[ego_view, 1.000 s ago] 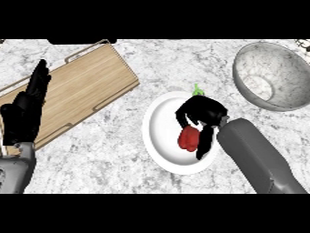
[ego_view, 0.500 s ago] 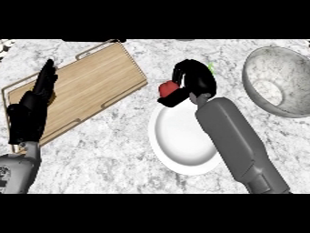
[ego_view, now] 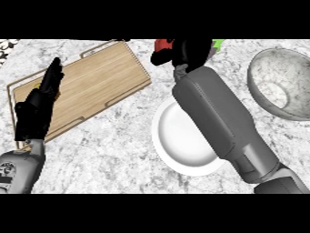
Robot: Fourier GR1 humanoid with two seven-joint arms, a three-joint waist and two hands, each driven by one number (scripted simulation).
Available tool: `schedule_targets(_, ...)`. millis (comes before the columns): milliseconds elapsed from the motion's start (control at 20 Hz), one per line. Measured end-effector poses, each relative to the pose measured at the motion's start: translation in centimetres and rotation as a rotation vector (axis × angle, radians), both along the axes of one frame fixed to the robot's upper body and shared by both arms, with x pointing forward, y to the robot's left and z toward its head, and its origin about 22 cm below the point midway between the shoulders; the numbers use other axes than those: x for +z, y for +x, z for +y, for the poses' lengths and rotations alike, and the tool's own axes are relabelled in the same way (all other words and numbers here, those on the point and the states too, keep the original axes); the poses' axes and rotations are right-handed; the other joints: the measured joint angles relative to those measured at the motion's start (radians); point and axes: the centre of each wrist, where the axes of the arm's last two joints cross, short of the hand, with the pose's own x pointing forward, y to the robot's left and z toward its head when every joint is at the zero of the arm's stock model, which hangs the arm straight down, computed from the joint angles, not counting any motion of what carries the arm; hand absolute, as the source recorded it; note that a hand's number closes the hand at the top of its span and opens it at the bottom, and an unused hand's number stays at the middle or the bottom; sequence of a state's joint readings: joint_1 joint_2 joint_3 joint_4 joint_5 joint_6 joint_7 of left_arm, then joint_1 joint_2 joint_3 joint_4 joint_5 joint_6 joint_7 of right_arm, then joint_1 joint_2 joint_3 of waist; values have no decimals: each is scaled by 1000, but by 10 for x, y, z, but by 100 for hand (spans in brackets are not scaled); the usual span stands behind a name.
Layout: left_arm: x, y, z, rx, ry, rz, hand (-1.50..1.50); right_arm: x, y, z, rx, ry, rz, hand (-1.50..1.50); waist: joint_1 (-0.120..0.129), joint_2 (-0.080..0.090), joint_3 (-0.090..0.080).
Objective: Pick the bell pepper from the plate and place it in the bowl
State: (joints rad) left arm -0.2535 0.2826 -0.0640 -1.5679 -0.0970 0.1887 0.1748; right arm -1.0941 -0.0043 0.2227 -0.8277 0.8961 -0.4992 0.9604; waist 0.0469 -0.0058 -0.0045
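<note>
Bell pepper (ego_view: 162, 45) grasped in right hand (ego_view: 187, 52), left of bowl (ego_view: 292, 84); carry rightward above its rim before letting go.

The counter (ego_view: 110, 154) looks like grey-white veined marble, smooth. The cutting board (ego_view: 93, 86) at its far left shows pale, matt wood grain with a thin wire-like rim. The plate (ego_view: 177, 141) is plain white and smooth. The bowl (ego_view: 288, 84) near the far right corner has a speckled, stone-like grey finish.
</note>
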Motion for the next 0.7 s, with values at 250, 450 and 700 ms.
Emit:
schedule_targets(250, -3, -3, 9, 20, -1, -7, 0, 12, 5, 7, -105, -45, -78, 150, -16, 4, 2)
schedule_targets(450, -3, -5, 13, 39, -6, 0, 0, 15, 11, -10, -172, -42, -137, 150, -36, 2, 3)
schedule_targets(700, -2, -6, 17, 55, -5, -1, 0, 9, 19, -55, -271, -39, -201, 150, -49, 2, 4)
